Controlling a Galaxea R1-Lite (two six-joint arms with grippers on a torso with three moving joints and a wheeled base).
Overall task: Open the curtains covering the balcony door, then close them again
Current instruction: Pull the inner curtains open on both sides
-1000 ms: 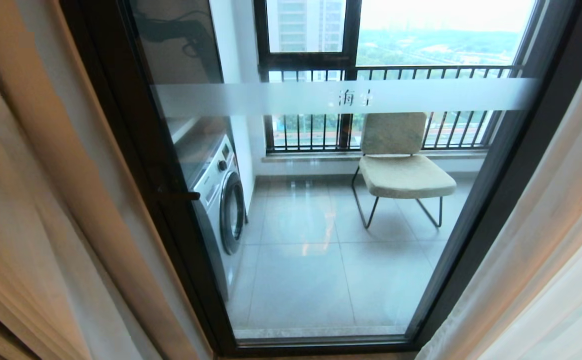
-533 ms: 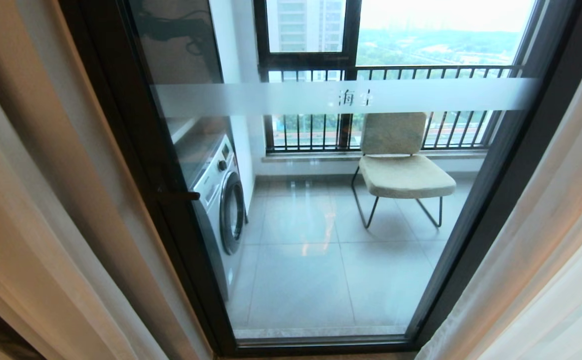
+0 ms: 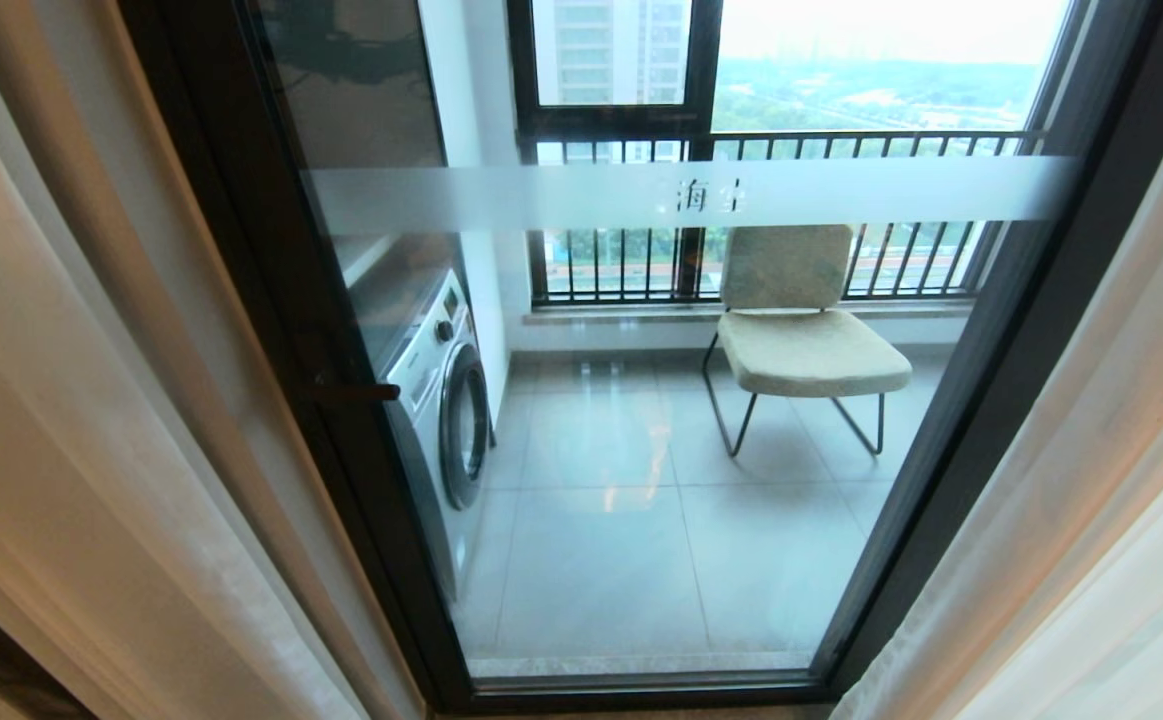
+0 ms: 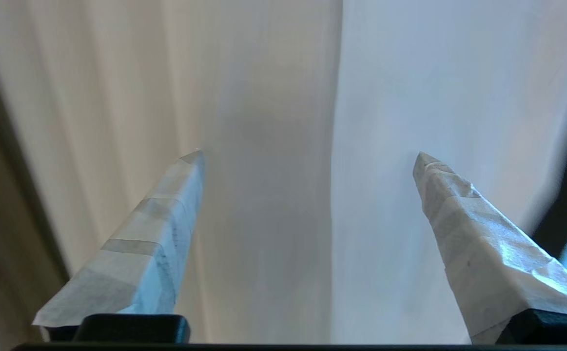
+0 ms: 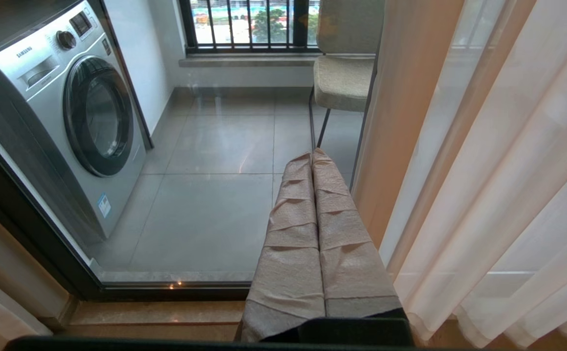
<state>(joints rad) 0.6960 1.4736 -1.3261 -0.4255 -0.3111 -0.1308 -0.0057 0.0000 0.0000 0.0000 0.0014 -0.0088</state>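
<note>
Left hand [image 4: 307,156] spread wide, taped fingers [image 4: 156,234] well apart with nothing between them, pointed at the curtains [image 4: 244,122]; cloth hangs just ahead of the tips, probably not touching, blur makes it hard to say; a dark strip of the balcony door frame shows at one edge of that wrist view; left hand not in the head view.
Right hand [image 5: 312,158] closed tight, both taped fingers [image 5: 293,229] pressed flat together, empty; it sits low in front of the balcony door [image 5: 44,243], near the right-side curtains, not touching them.
Curtains pulled to both sides of the balcony door [image 3: 1031,330]; left of it, beige drape and white sheer [image 3: 71,400]; right of it, white sheer folds [image 3: 1121,480]; glass between them uncovered.
Frosted band [image 3: 841,190] with small characters runs across the glass of the balcony door.
Behind the balcony door: washing machine [image 3: 441,400] at the left side; beige chair [image 3: 801,330] on thin metal legs further right, on the grey tiled floor [image 3: 621,540]; barred railing [image 3: 621,260] behind the chair.
</note>
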